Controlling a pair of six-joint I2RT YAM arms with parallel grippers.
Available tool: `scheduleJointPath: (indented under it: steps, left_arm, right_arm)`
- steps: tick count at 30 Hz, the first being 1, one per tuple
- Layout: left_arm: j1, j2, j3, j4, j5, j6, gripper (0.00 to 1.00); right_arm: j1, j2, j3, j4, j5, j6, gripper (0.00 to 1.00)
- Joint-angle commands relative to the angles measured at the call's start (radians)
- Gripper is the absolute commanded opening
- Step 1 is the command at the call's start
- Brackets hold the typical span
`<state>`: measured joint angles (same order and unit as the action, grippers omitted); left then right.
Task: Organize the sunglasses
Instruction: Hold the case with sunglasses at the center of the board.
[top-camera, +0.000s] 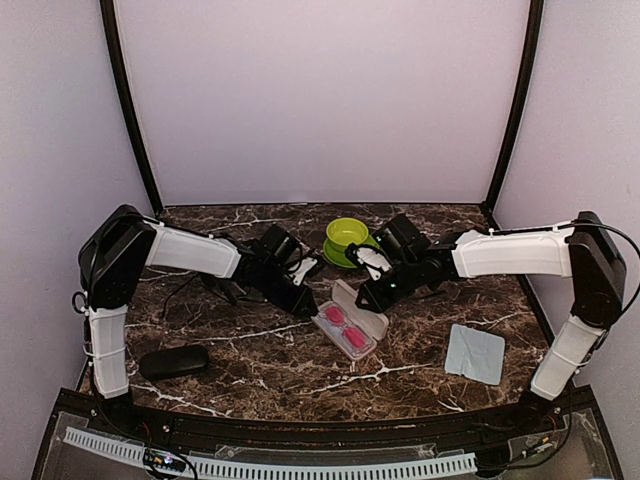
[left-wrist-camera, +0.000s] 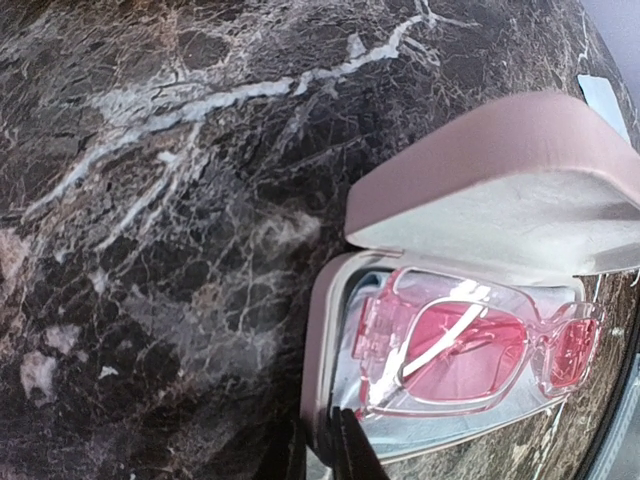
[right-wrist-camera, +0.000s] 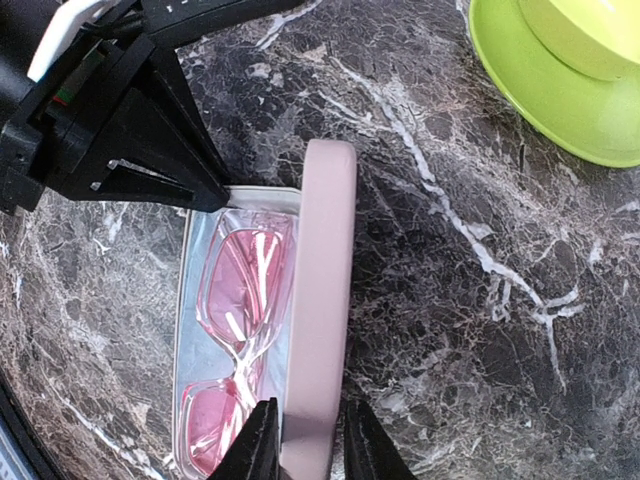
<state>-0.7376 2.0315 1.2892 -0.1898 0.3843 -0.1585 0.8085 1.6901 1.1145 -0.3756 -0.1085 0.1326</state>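
Note:
The sunglasses (left-wrist-camera: 470, 350), a translucent pink-red pair, lie folded inside the open pink case (top-camera: 372, 325) at the table's middle. In the right wrist view the sunglasses (right-wrist-camera: 240, 300) fill the tray beside the raised lid (right-wrist-camera: 322, 300). My left gripper (left-wrist-camera: 322, 455) pinches the tray's end wall, one finger inside and one outside. It reaches the case's left end in the top view, left gripper (top-camera: 308, 308). My right gripper (right-wrist-camera: 312, 450) is part open astride the upright lid's edge. From above, the right gripper (top-camera: 368, 298) sits at the case's far side.
A black oblong case (top-camera: 173, 361) lies shut at the near left. A green bowl (top-camera: 347, 233) on a green plate (top-camera: 335, 252) stands behind the case, close to the right arm. A grey cloth (top-camera: 475, 353) lies at the near right.

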Motion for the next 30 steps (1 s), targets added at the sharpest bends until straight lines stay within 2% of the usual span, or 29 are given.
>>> scheduleJointPath:
  steps: [1,9,22,30]
  left_arm:
    - [-0.009,-0.003,0.009,-0.012,-0.002,-0.004,0.09]
    - [-0.055,-0.021,-0.021,0.002,-0.081,-0.052,0.00]
    - [-0.121,-0.082,-0.086,0.006,-0.273,-0.175,0.00]
    - [-0.143,-0.123,-0.123,0.018,-0.337,-0.239,0.00]
  right_arm:
    - [-0.008,-0.035,0.002,0.002,-0.002,0.005,0.24]
    - [-0.008,-0.033,0.008,-0.001,0.000,0.006,0.24]
    - [-0.013,-0.060,-0.011,0.005,0.010,0.021,0.29]
    - [-0.015,-0.080,-0.034,0.015,-0.024,0.036,0.25]
